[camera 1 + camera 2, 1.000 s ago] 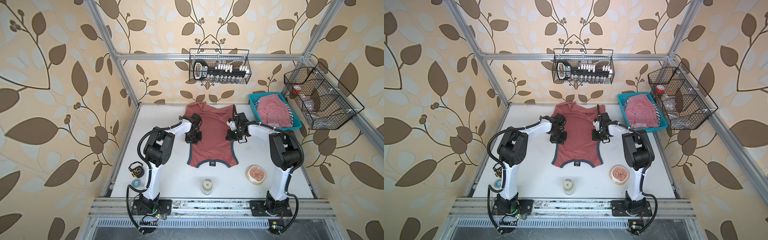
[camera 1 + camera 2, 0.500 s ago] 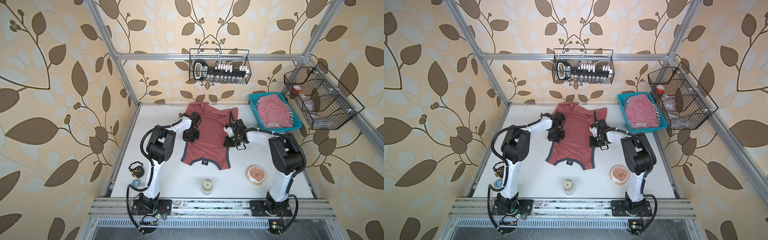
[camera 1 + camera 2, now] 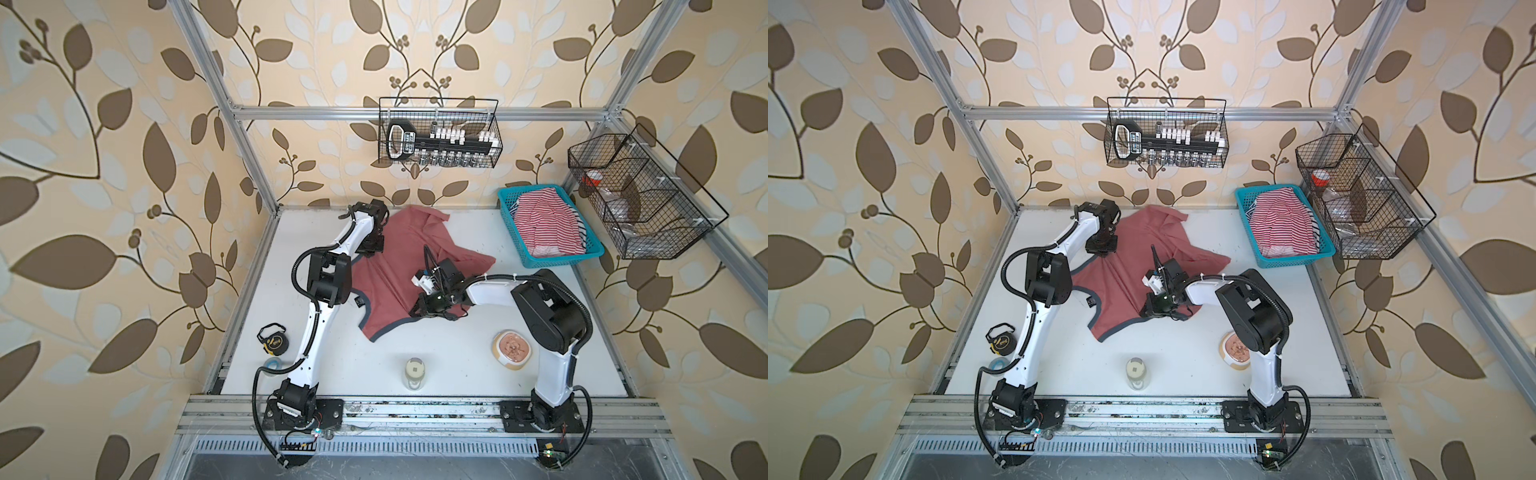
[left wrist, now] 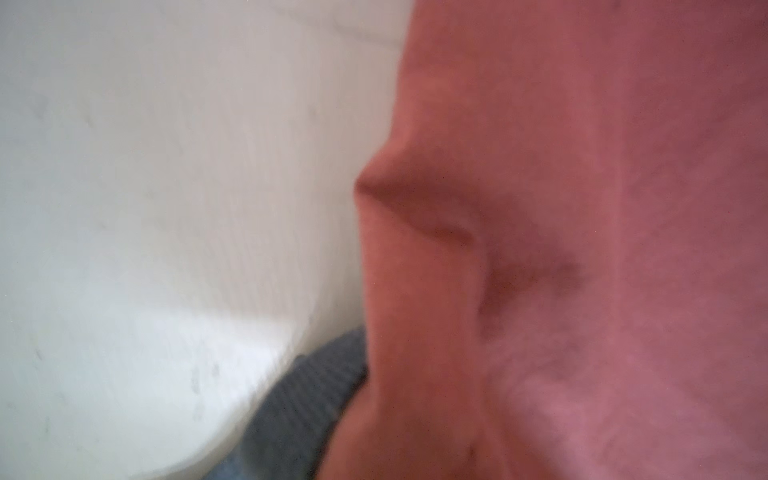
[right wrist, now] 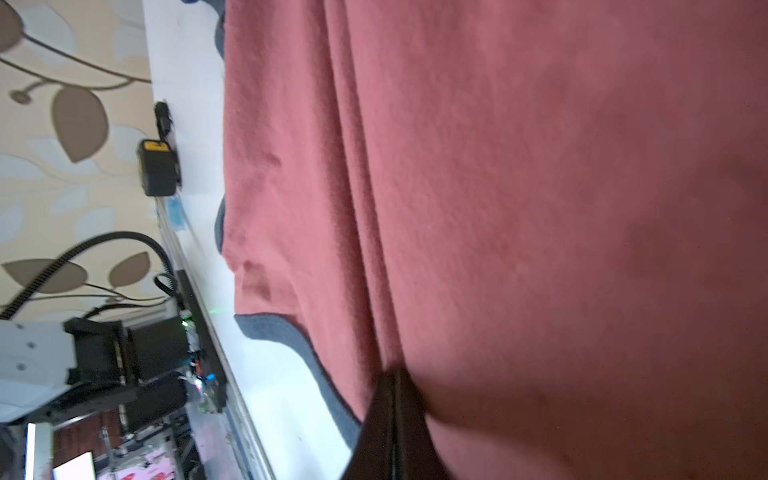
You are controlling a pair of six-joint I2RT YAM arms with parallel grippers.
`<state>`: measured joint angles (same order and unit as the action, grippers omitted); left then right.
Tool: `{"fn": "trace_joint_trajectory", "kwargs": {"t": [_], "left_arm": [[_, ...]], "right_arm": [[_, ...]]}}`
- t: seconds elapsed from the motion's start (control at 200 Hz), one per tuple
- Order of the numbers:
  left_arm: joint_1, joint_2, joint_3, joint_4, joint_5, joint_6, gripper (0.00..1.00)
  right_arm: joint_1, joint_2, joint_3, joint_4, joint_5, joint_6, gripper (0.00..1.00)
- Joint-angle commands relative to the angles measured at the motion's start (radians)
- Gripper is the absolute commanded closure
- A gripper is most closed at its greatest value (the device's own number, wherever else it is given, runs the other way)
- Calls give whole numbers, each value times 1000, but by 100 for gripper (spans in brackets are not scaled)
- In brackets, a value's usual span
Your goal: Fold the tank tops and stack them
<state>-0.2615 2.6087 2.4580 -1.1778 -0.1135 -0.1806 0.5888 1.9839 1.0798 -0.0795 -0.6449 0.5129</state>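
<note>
**A:** What's changed on the bench (image 3: 457,365)?

**B:** A second ago the red tank top (image 3: 390,274) lay flat and straight between my claws. Now it's dragged askew. My right claw (image 3: 419,309) has come in toward the near middle, and one corner of the cloth flares out toward the blue basket (image 3: 552,259).

**A:** Is the right one gripping?

**B:** Yes, its jaws are pinched together on a fold of red cloth beside the dark trim.

**A:** And the left?

**B:** My left claw (image 3: 371,246) is closed at the top's far left edge. Cloth puckers before its camera, but the grip itself is hidden.

**A:** The striped tank top (image 3: 546,226)?

**B:** Heaped in the basket, as before.
</note>
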Motion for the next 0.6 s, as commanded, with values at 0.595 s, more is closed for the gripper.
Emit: {"fn": "trace_joint_trajectory", "kwargs": {"t": [0.595], "left_arm": [[4, -641, -507, 277, 121, -3, 84]], "right_arm": [[-281, -262, 130, -375, 140, -187, 74]]}}
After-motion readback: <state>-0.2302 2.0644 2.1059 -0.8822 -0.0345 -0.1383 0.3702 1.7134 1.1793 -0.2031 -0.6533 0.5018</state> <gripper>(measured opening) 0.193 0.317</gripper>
